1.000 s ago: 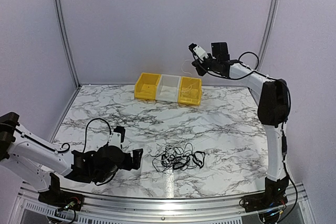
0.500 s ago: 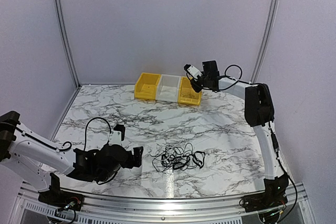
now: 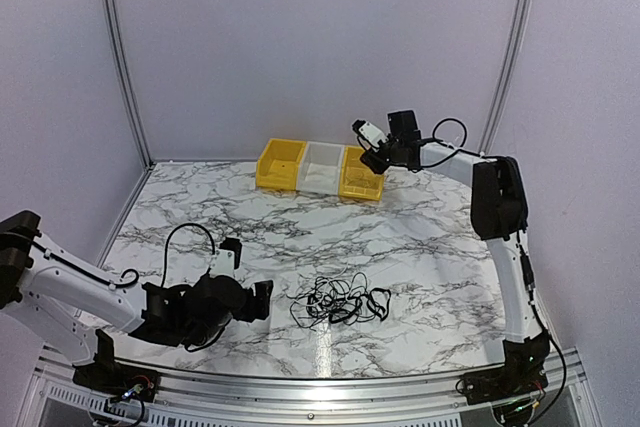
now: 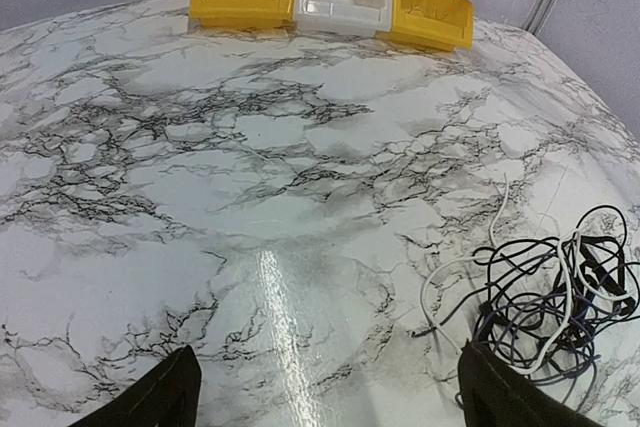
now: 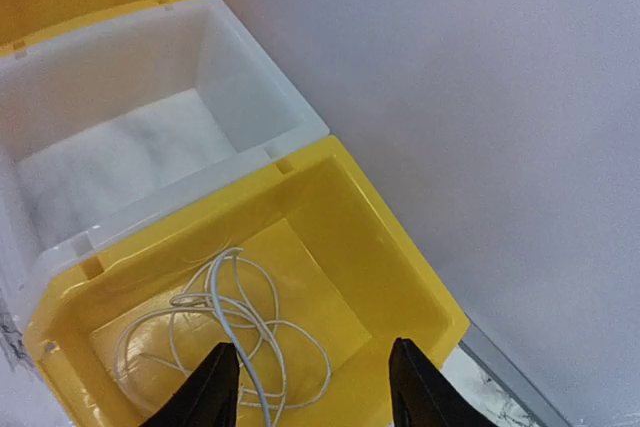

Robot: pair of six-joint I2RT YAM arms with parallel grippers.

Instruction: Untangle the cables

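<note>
The cables (image 3: pixel 340 302) lie in a loose tangle of thin black cords near the table's front; in the left wrist view the cables (image 4: pixel 550 297) sit at the right, with a white strand among them. My left gripper (image 3: pixel 262 302) rests just left of the tangle, open, and in its own view the left gripper (image 4: pixel 330 402) has only bare table between its fingers. My right gripper (image 3: pixel 375 159) hovers over the right yellow bin (image 3: pixel 352 187). Seen from its wrist, the right gripper (image 5: pixel 312 387) is open, and a white cable (image 5: pixel 220 332) lies coiled in the yellow bin (image 5: pixel 400 267).
Three bins stand in a row at the back: a yellow bin (image 3: pixel 280 164), a white bin (image 3: pixel 322 167) and the right yellow one. The booth wall (image 3: pixel 320 47) rises just behind them.
The right arm came down from high up to just above the right yellow bin and its jaws opened; the white cable now lies in that bin. The left gripper crept slightly towards the tangle.
</note>
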